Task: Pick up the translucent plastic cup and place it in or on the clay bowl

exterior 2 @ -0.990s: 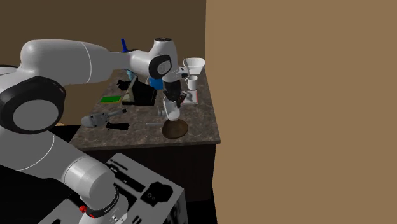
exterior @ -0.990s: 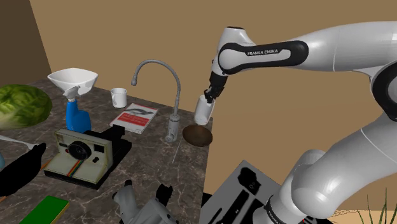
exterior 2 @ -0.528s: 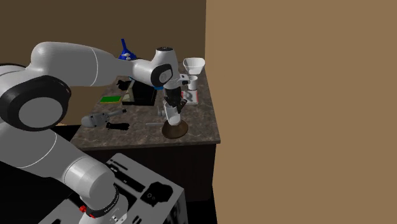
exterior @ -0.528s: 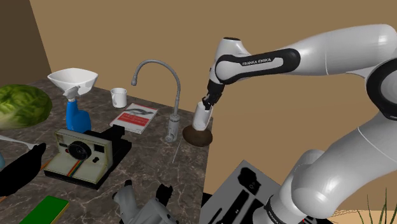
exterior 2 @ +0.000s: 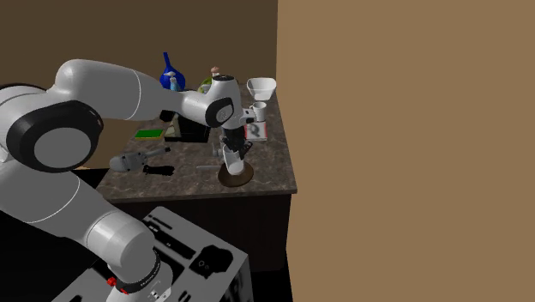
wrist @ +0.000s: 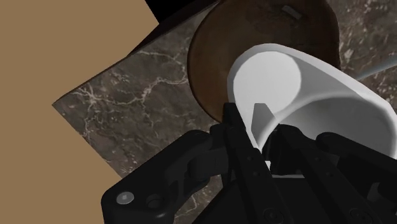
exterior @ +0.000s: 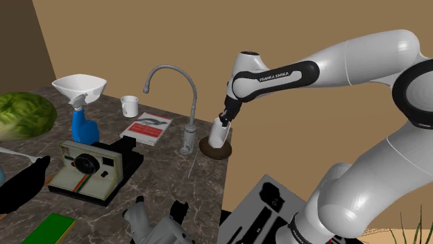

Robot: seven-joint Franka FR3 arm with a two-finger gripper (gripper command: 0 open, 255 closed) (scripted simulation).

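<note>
Pincer (wrist: 249, 127): closed on the rim wall of the white cup (wrist: 318, 108).
Handling: probably light and slick; the rim hold suits.
Brown bowl (wrist: 213, 51): just beneath.

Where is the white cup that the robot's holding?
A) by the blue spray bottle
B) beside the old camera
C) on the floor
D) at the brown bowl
D: the fingers pinch the wall of the white cup, which is directly over the brown bowl.
</note>
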